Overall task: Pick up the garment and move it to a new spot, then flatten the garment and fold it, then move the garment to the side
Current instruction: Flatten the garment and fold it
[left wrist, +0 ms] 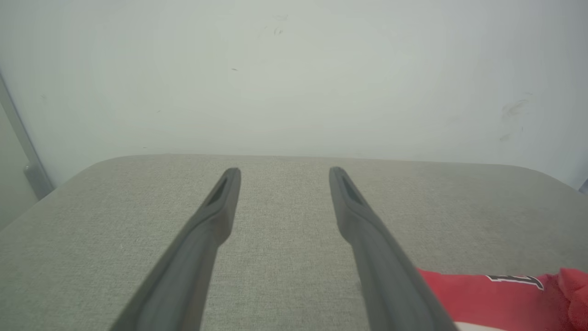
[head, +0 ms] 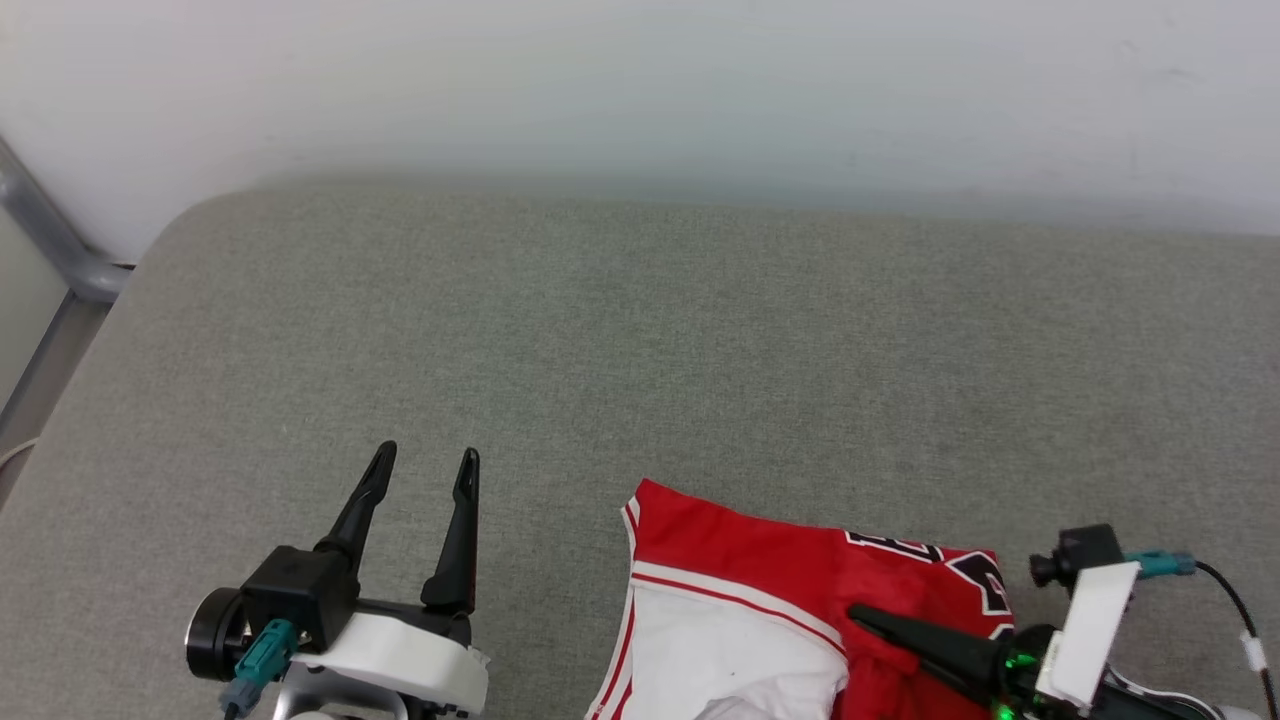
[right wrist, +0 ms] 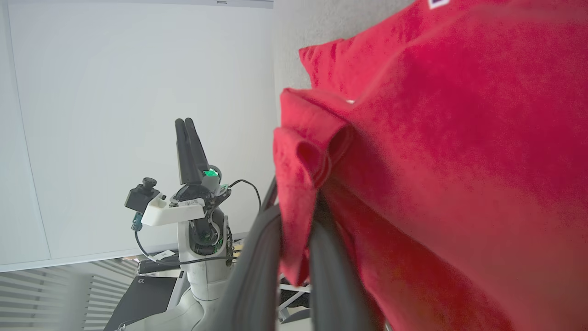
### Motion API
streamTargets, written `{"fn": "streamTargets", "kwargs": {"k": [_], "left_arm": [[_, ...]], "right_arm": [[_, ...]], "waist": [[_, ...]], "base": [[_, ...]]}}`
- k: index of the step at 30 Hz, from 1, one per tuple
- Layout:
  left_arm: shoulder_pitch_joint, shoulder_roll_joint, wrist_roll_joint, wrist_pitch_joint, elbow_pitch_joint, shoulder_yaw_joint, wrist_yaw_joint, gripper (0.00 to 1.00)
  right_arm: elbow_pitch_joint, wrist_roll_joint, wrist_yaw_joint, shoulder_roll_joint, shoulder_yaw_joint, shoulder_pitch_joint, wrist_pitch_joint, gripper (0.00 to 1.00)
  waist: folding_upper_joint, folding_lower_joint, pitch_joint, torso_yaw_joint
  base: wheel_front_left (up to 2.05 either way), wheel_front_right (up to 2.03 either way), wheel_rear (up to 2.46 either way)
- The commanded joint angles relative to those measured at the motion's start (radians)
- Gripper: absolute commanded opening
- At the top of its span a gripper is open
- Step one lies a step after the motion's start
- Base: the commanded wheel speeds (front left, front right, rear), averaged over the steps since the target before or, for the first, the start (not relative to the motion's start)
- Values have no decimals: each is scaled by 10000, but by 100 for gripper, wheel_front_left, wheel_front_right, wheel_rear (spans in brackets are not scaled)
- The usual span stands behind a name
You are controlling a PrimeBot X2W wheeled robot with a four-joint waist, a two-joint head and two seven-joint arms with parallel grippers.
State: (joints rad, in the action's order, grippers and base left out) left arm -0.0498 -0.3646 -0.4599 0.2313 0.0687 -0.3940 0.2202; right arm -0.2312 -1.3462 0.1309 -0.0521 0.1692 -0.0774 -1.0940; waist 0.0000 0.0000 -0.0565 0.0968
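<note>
Right fingers [head: 920, 645] pinch the shirt [head: 760, 560]; left fingers [head: 458, 530] are spread wide and empty.
At 5 o'clock in the head view, on the near edge of the table [head: 640, 330], the shirt lies crumpled, with a red fold clamped between the closed right fingers. At 7 o'clock the left fingers point toward 12 over bare grey table. A pale wall [head: 640, 90] stands beyond.
</note>
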Motion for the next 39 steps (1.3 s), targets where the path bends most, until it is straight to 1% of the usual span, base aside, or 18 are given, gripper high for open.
{"fn": "streamTargets", "kwargs": {"k": [1,2,3,8,11,15,16,17,18,24,28,33,39], "left_arm": [[-163,47,78,-4,33,-33,-28,100],[-236,56,90,0,41,-41,-49,100],[-381,124,87,12,-4,-71,-70,100],[-763,256,127,109,-88,-91,-141,100],[-946,374,154,172,-179,-85,-179,100],[-1107,470,181,242,-346,-59,-276,100],[-1142,483,179,258,-394,-43,-298,100],[-1177,500,175,279,-442,-31,-322,100],[-1191,512,181,274,-495,-12,-333,100],[-1069,513,227,311,-738,43,-443,100],[-936,460,239,329,-839,87,-472,100],[-780,419,228,334,-912,169,-444,100],[-499,390,202,345,-1070,354,-285,100]], "right_arm": [[-4,-247,-6,26,-344,-158,230,0],[25,-415,-6,27,-706,-247,423,0],[95,-667,-6,27,-1411,-402,806,0],[128,-1062,-6,27,-2857,-935,1606,0],[-55,-767,-6,24,-3307,-1191,2092,0],[-440,-253,-6,26,-3602,-1344,2633,1],[-497,-170,-6,26,-3663,-1376,2751,29],[-514,-187,-4,26,-3736,-1378,2822,77],[-517,-252,-4,26,-3781,-1364,2903,100],[204,-183,-4,-59,-4002,-1329,3499,100],[967,496,-6,-453,-4035,-1179,4357,100],[1389,2195,-6,-983,-3637,-978,6243,100],[1509,4432,-6,-1444,-2576,-636,8294,100]], "waist": [[0,0,-198,162],[0,0,-322,223],[0,0,-511,343],[0,0,-1098,539],[0,0,-1405,603],[0,0,-1628,613],[0,0,-1648,598],[0,0,-1649,582],[0,0,-1623,551],[0,0,-1231,272],[0,0,-933,90],[0,0,-682,-104],[0,0,-381,-386]], "base": [[0,0,0],[0,0,0],[0,0,0],[0,0,0],[0,0,0],[0,0,0],[0,0,0],[0,0,0],[0,0,0],[0,0,0],[0,0,0],[0,0,0],[0,0,0]]}}
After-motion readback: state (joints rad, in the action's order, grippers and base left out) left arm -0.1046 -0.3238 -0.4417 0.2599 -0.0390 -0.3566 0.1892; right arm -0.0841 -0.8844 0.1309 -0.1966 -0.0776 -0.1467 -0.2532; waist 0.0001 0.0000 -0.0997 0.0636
